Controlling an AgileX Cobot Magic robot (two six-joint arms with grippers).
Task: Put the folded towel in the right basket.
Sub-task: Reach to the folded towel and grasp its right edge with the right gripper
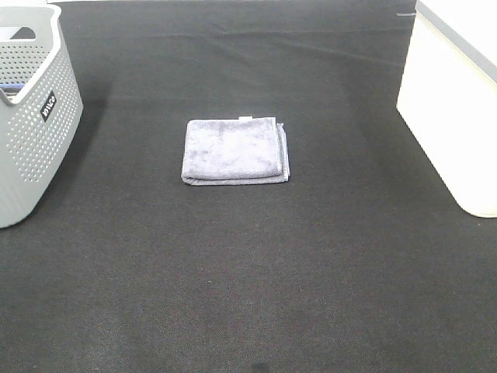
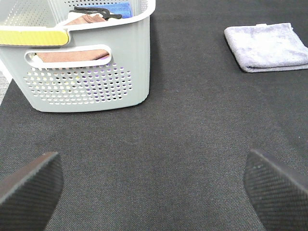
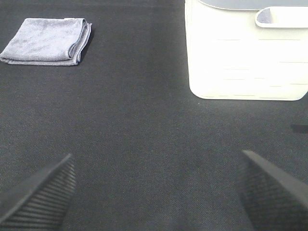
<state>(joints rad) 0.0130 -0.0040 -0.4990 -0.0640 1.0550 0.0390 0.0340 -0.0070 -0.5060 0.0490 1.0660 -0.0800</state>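
Observation:
A folded lavender-grey towel (image 1: 235,150) lies flat in the middle of the black mat. It also shows in the left wrist view (image 2: 267,46) and the right wrist view (image 3: 47,40). The right basket (image 1: 454,101) is white and stands at the right edge; it shows in the right wrist view (image 3: 245,53). My left gripper (image 2: 154,187) is open and empty, well short of the towel. My right gripper (image 3: 156,190) is open and empty, apart from both towel and basket. Neither gripper shows in the exterior view.
A grey perforated basket (image 1: 31,116) stands at the left edge; in the left wrist view (image 2: 86,62) it holds cloths and a dark item. The black mat (image 1: 248,280) covers the whole table.

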